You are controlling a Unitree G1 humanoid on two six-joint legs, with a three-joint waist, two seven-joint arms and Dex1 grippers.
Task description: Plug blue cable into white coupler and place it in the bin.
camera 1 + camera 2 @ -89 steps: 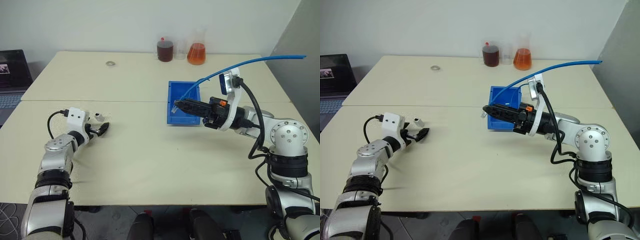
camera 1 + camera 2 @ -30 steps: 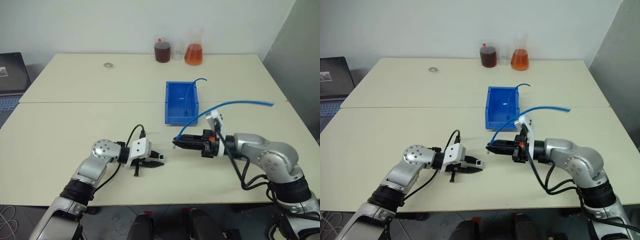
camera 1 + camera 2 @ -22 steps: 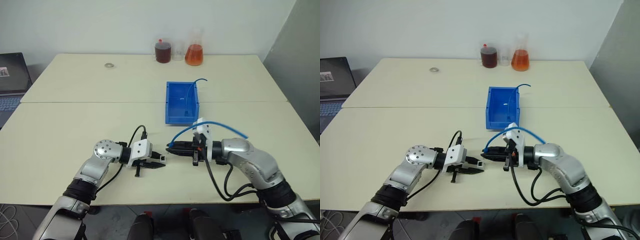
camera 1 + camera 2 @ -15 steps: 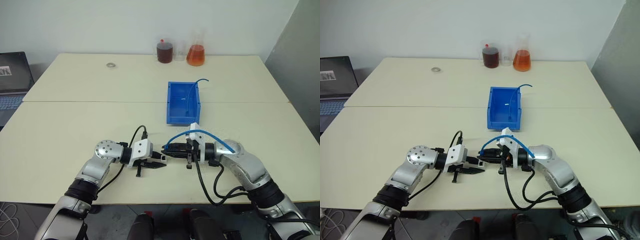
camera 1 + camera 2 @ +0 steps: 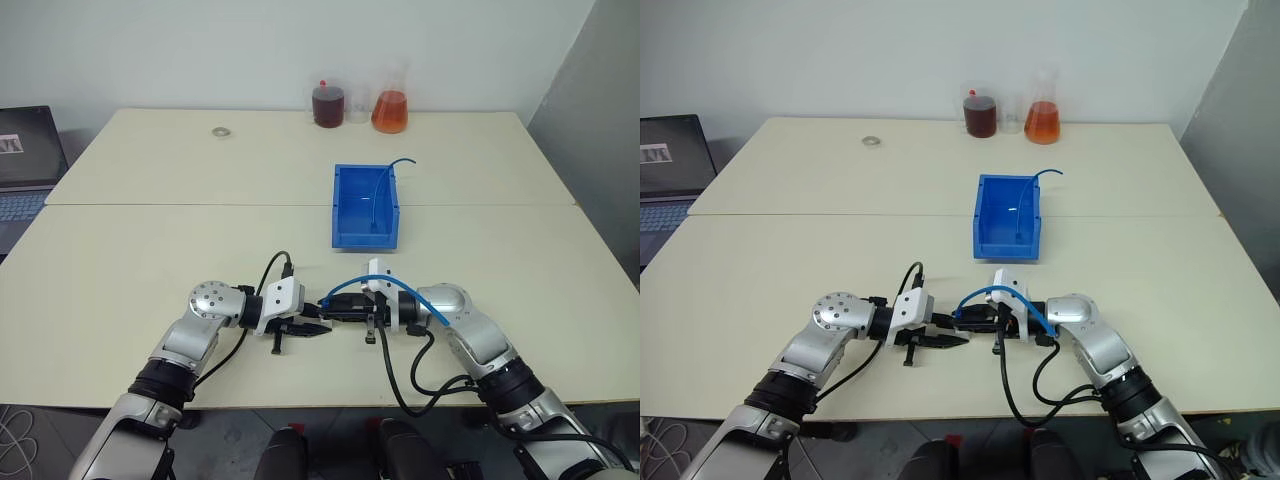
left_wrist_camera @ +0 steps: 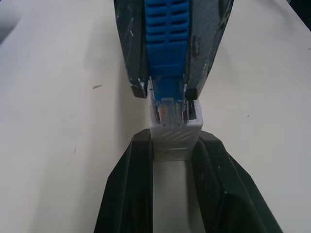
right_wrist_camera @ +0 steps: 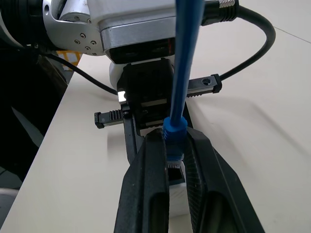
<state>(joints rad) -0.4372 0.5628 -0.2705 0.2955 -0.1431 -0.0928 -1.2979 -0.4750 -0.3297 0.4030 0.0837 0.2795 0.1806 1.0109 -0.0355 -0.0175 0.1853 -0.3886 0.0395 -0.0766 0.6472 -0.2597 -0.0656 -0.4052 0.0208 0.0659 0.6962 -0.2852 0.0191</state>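
Mating step in hand. Left pincer point(image 6: 172, 160) clamped on the white coupler point(image 6: 176, 133), held just above the worktop point(image 5: 150, 250) near its front edge. Right pincer point(image 6: 167, 90) clamped on the blue cable point(image 6: 166, 43) just behind its plug — plug tip sits at the coupler's mouth, apparently part-way in. Next move, by my reading: a straight push along the socket line until seated, no twist. The bin point(image 5: 342, 236) stands well apart, further back — carrying the pair there comes after.

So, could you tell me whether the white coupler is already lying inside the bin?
No, the white coupler sits between the left gripper's fingers, over the table near the robot, while the bin stands farther back.
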